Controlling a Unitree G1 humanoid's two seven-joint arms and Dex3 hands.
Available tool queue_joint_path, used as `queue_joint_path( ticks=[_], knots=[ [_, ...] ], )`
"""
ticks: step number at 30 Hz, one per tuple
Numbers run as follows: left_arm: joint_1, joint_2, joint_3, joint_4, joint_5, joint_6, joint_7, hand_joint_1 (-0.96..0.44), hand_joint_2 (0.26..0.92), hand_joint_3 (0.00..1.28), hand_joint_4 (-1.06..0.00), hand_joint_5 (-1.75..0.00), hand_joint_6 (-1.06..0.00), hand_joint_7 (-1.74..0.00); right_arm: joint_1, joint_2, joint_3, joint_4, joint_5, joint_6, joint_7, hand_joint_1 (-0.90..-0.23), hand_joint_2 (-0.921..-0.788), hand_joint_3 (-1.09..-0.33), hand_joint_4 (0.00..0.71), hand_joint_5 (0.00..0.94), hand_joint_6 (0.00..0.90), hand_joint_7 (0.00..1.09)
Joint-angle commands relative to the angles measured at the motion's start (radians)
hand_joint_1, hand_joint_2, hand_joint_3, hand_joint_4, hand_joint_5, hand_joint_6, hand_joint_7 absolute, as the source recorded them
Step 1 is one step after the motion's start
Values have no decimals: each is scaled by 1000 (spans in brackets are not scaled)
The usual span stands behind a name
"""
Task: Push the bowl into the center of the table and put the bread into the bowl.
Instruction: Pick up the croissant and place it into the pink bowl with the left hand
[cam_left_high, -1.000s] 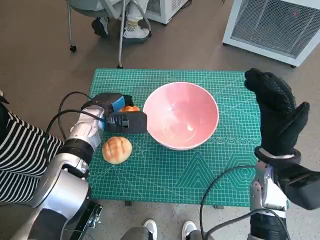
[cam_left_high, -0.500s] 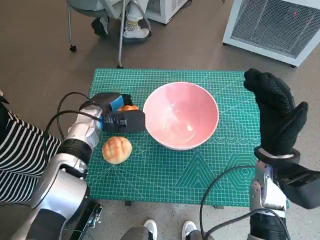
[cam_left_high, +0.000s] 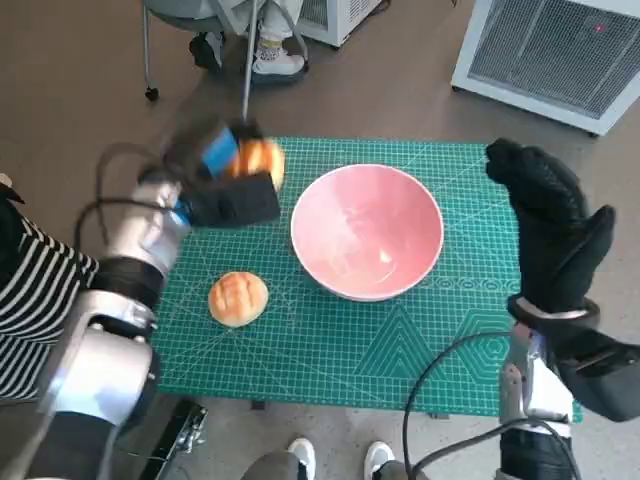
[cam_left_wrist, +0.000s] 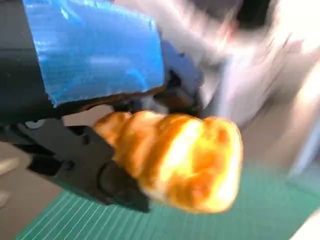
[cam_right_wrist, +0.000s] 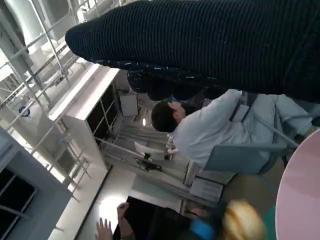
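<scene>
The pink bowl (cam_left_high: 367, 231) sits near the middle of the green mat (cam_left_high: 330, 340). My left hand (cam_left_high: 225, 185) is raised, blurred by motion, to the left of the bowl and holds an orange-brown bread piece (cam_left_high: 262, 160); the left wrist view shows that bread (cam_left_wrist: 180, 160) close up against the black fingers (cam_left_wrist: 80, 170). A second round bun (cam_left_high: 238, 298) lies on the mat near the left front. My right hand (cam_left_high: 555, 235) is held upright above the mat's right edge, fingers extended, holding nothing. The bowl's rim (cam_right_wrist: 300, 195) shows in the right wrist view.
A white ventilated unit (cam_left_high: 560, 50) stands beyond the table at back right. A chair and a person's feet (cam_left_high: 265, 55) are behind the table. A striped sleeve (cam_left_high: 35, 300) is at the left. A seated person (cam_right_wrist: 210, 130) shows in the right wrist view.
My left hand has lifted off the mat with the bread piece and moved away from me, toward the far left of the bowl. The right hand stays where it was.
</scene>
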Motion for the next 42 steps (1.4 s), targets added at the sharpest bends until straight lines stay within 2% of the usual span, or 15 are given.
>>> queue_joint_path(
  ticks=[1,8,12,27,31,33,34,35,36,38,42],
  knots=[
    [20,-8,9,-155,-12,-69,23,1,920,78,-676,-1186,-611,-1171,23,2,1,4,5,10,8,-655,-921,-732,182,2,124,385],
    [91,-8,3,-358,-12,-104,-50,2,921,83,-675,-1150,-597,-1218,26,1,0,12,5,4,11,-655,-921,-732,182,2,123,387],
    [115,-13,-9,-399,1,-123,-73,1,921,83,-675,-1141,-597,-1227,28,1,-1,12,7,4,12,-655,-921,-732,182,2,123,387],
    [113,-99,-64,-304,6,-213,-142,1,920,87,-690,-1240,-589,-1118,45,-2,-5,-12,16,17,12,-655,-921,-734,183,1,118,391],
    [114,-114,-63,-291,-7,-213,-187,1,921,113,-654,-1253,-561,-1172,49,-2,-5,-23,15,22,7,-655,-921,-735,182,1,114,391],
    [117,-118,-64,-286,-12,-207,-221,1,921,157,-574,-1262,-531,-1276,50,-1,-6,-27,13,24,4,-655,-921,-736,182,1,114,392],
    [119,-116,-66,-285,-16,-202,-255,-27,887,145,-526,-1116,-488,-1151,51,-1,-7,-29,12,26,2,-655,-921,-736,182,1,115,393],
    [120,-115,-67,-285,-19,-198,-278,-139,838,106,-437,-755,-408,-839,51,-1,-7,-31,12,27,1,-655,-921,-736,182,1,116,394],
    [122,-113,-67,-287,-21,-196,-295,-212,812,71,-399,-487,-386,-583,51,0,-7,-32,11,28,0,-655,-921,-736,182,1,117,395],
    [124,-107,-65,-296,-25,-191,-331,-347,790,45,-319,-250,-343,-330,51,1,-7,-35,9,30,-2,-654,-921,-736,182,1,117,396],
    [122,-93,-63,-315,-23,-195,-384,-548,793,26,-197,-53,-271,-93,53,5,-5,-41,4,33,-8,-654,-921,-736,184,2,117,398]
  ],
)
